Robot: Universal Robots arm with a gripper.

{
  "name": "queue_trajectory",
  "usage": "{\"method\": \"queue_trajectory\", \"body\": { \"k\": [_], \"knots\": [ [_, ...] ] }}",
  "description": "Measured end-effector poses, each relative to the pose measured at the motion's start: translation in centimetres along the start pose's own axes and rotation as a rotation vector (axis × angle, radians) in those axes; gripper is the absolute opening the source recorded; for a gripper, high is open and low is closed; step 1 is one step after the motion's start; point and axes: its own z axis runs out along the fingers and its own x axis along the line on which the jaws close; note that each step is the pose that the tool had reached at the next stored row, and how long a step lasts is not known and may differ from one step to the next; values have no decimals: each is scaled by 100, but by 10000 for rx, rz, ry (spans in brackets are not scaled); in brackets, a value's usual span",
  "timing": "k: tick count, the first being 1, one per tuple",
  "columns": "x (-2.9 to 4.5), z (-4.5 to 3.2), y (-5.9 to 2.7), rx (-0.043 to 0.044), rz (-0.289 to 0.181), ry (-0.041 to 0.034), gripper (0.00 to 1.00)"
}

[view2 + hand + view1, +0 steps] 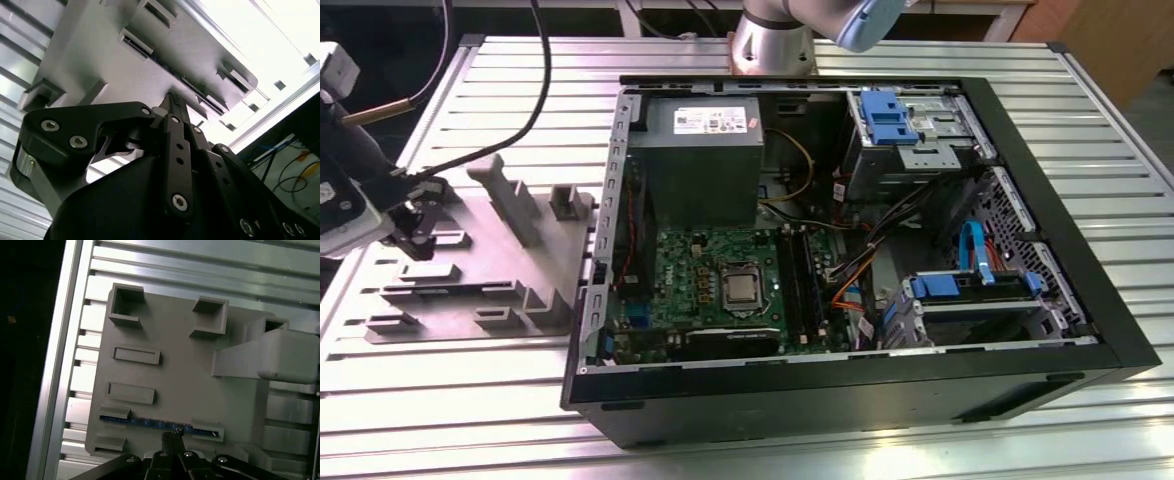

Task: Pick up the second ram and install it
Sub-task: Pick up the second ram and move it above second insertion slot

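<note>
- The gripper (172, 436) is down over the grey holder plate (180, 370). In the first wrist view its fingers are drawn almost together, above the upper edge of the second ram (145, 422) near the middle of its length.
- The second ram stands on edge in the holder plate's low slotted blocks. It is a thin blue strip and it has not been lifted out.
- I judge the strip to be light and stiff but fragile. It is easy to crack or twist if levered, and its faces are smooth. A hold on the bare long edge at mid-length should keep it balanced and spare the chips and contacts.
- In the exterior view the holder plate lies on the slatted metal surface (854, 60), towards that view's left, just beside the open computer case (1067, 260).
- Inside the case, the green motherboard (720, 270) lies below the grey power-supply box (700, 150).
- The power-supply box carries a white label (710, 120), but I cannot read it. I see no legible writing on the strip.
</note>
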Motion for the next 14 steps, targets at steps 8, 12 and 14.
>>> {"method": "queue_trajectory", "body": {
  "k": [8, 12, 14],
  "knots": [
    [1, 27, -1, -34, -1452, 69, 10],
    [1, 50, -2, -51, -2171, 101, 10],
    [2, 66, -3, -60, -2547, 120, 10]
  ]
}}
